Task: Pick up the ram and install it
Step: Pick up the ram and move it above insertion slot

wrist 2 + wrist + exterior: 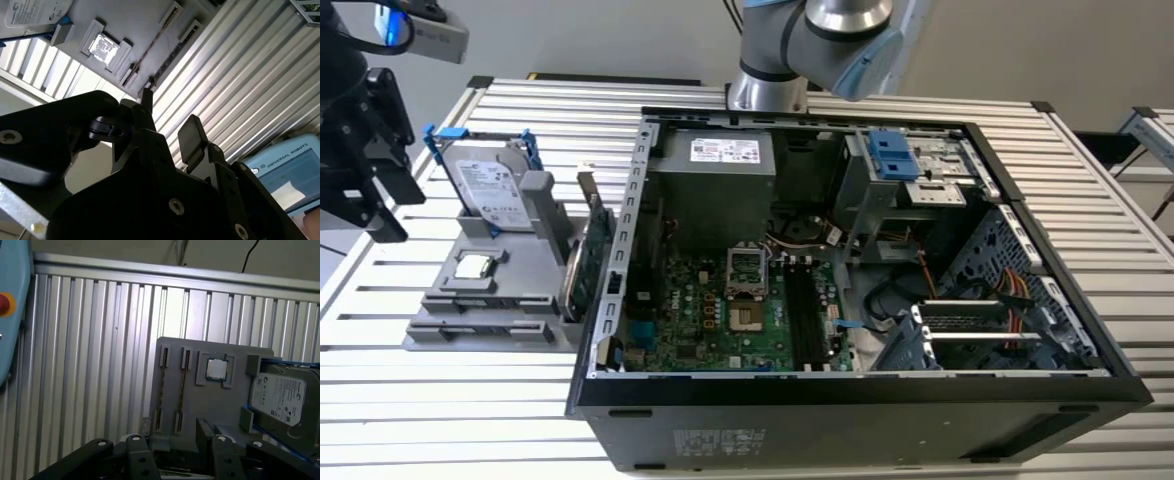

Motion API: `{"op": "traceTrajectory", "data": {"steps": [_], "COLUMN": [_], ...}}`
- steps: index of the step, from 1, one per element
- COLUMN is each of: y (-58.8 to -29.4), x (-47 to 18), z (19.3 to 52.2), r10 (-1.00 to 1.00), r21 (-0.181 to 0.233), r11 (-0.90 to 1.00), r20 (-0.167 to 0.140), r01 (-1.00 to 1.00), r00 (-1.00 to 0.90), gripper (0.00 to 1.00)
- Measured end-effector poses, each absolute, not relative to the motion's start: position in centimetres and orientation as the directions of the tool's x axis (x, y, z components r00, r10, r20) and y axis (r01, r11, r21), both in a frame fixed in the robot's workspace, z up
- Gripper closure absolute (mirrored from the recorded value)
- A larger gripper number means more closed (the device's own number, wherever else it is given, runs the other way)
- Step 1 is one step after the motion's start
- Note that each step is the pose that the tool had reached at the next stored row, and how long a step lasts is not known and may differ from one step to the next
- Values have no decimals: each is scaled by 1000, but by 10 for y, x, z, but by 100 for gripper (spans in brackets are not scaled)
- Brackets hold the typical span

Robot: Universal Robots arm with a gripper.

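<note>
Gripper [167, 110] stood open and empty, jaws wide. Ram [182, 386] sat edge-on in the grey fixture [220, 405] ahead of it, well apart and ungrasped. Judged: approach stage; grasping would require jaws squared across its thin edge.

the ram [183, 380] stands edge-on in a grey holder [220, 407] beside a chip [216, 369].

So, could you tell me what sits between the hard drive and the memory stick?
In the first wrist view, the processor chip sits in its recess between the memory stick and the hard drive.
</note>
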State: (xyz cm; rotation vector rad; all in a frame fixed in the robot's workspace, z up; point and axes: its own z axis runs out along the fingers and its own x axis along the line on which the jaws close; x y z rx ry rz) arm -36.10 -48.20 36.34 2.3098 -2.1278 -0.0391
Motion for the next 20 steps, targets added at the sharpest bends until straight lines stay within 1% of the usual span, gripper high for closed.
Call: {"op": "traceTrajectory", "data": {"steps": [20], "y": [-482], "x": [-361], "z": [350], "r10": [-998], "r21": [17], "r11": [-63], "r20": [-18], "r01": [-998], "r00": [63], "gripper": [0]}}
